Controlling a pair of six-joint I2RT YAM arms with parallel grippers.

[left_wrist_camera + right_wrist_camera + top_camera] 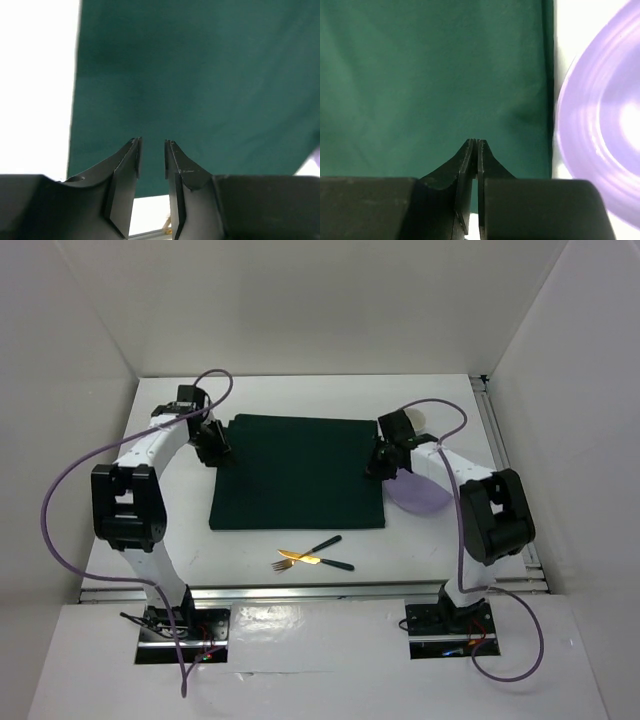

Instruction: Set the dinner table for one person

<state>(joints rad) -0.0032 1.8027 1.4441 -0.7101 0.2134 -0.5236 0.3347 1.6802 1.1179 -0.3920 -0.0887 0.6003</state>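
Observation:
The white dinner table carries a dark green cloth mat lying flat in the middle. My left gripper is at the mat's left edge; in the left wrist view it is open by a narrow gap over the mat, with nothing between the jaws. My right gripper is at the mat's right edge; in the right wrist view it is shut over the mat. A lilac plate lies just right of the mat, partly under my right arm, and also shows in the right wrist view.
A gold fork and a gold knife, both black-handled, lie crossed on the table in front of the mat. A metal rail runs along the near edge and another along the right side. White walls enclose the table.

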